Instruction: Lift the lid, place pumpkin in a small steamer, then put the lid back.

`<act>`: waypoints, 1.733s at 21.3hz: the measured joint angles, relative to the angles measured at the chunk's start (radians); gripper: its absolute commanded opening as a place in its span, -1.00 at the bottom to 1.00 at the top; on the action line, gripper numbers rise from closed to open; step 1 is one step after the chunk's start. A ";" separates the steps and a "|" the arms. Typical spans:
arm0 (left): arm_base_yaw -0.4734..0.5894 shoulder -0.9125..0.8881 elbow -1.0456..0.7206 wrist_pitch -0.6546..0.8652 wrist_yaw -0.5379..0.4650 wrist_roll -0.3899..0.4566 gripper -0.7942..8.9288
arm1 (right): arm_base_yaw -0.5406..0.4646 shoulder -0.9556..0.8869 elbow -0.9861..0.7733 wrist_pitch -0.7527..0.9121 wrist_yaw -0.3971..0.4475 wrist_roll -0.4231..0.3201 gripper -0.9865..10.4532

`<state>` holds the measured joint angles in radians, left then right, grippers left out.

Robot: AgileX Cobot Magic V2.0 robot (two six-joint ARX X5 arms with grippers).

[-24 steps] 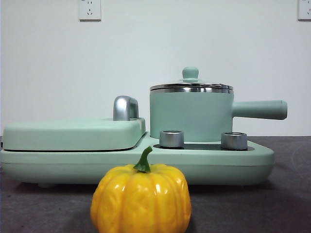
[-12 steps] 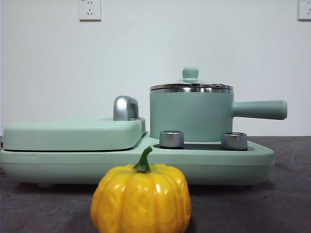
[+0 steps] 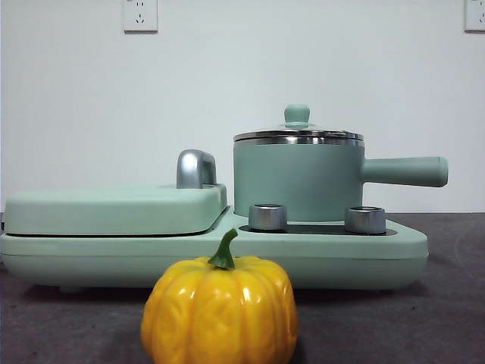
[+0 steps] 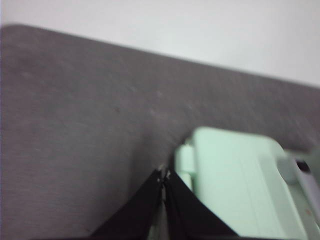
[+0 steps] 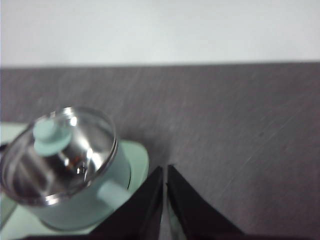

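- Nearest the front camera, a glossy yellow-orange pumpkin [image 3: 220, 309] with a short green stem sits alone on the dark grey table [image 3: 424, 318], in front of the appliance and apart from it.
- Behind it stretches a long mint-green cooker base [image 3: 341, 258] with two steel dials [image 3: 267, 217] on its front right part.
- On the left part of the base lies the flat mint-green griddle cover [image 3: 114, 208], with a chrome handle [image 3: 195, 168] rising at its right edge.
- On the right part stands the small steamer [image 3: 297, 182], its straight side handle pointing right.
- The lid [image 3: 298, 135] rests closed on the steamer, mint-green knob on top.
- Farthest back is a white wall with a power socket [image 3: 140, 14] high up.
- The left gripper [image 4: 164, 176] hangs above the table beside the griddle end of the cooker, jaws pressed together, holding nothing.
- The right gripper [image 5: 165, 170] hangs above the table just beside the steamer and lid, jaws closed together, holding nothing.
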<state>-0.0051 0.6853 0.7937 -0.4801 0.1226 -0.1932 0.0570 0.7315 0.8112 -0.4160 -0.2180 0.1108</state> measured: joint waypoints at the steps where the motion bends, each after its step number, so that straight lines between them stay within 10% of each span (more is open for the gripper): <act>1: -0.007 0.030 0.013 -0.010 0.025 0.016 -0.82 | 0.000 0.031 0.005 -0.003 -0.019 -0.014 -0.81; 16: -0.150 0.211 0.079 -0.169 0.117 0.424 -0.81 | 0.119 0.172 0.005 -0.117 -0.128 -0.369 -0.80; 19: -0.162 0.210 0.079 -0.156 0.117 0.494 -0.58 | 0.145 0.172 0.005 -0.130 -0.122 -0.448 -0.53; 22: -0.163 0.210 0.080 -0.136 0.117 0.516 -0.25 | 0.159 0.172 0.005 -0.130 -0.118 -0.480 -0.31; 37: -0.295 0.241 0.081 0.071 0.118 0.526 -0.25 | 0.159 0.172 0.005 -0.118 -0.117 -0.496 -0.31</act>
<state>-0.3000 0.9268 0.8745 -0.4088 0.2409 0.3332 0.2161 0.9035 0.8165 -0.5343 -0.3347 -0.3847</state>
